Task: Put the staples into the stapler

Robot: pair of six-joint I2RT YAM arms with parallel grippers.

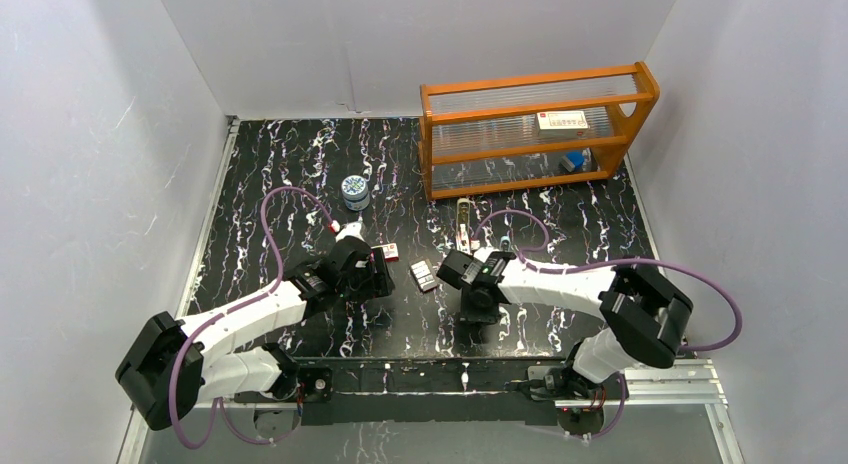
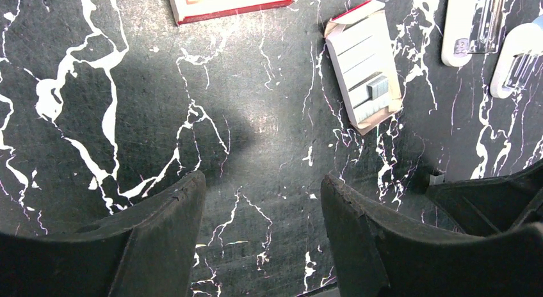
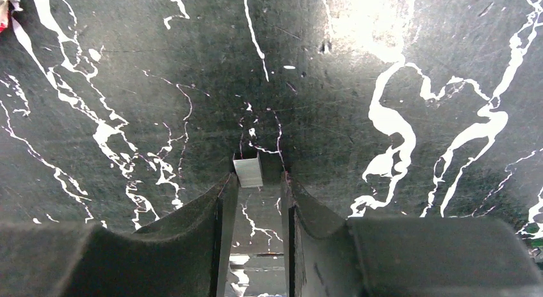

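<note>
A small silver block of staples (image 3: 248,171) lies on the black marbled table between the tips of my right gripper (image 3: 258,178). It touches the left finger, and a narrow gap shows before the right finger. The jaws stand close together. The beige stapler (image 2: 470,25) lies open with its metal channel showing, beyond the right gripper (image 1: 470,289) in the top view. My left gripper (image 2: 259,188) hovers open over bare table with nothing in it. An open cardboard tray (image 2: 365,79) holding more grey strips lies between the arms.
A red-and-white box sleeve (image 2: 230,2) lies near the left gripper (image 1: 372,274). A light-blue stapler piece (image 2: 522,57) sits beside the stapler. A small round tin (image 1: 355,191) stands farther back. An orange rack (image 1: 535,134) fills the back right.
</note>
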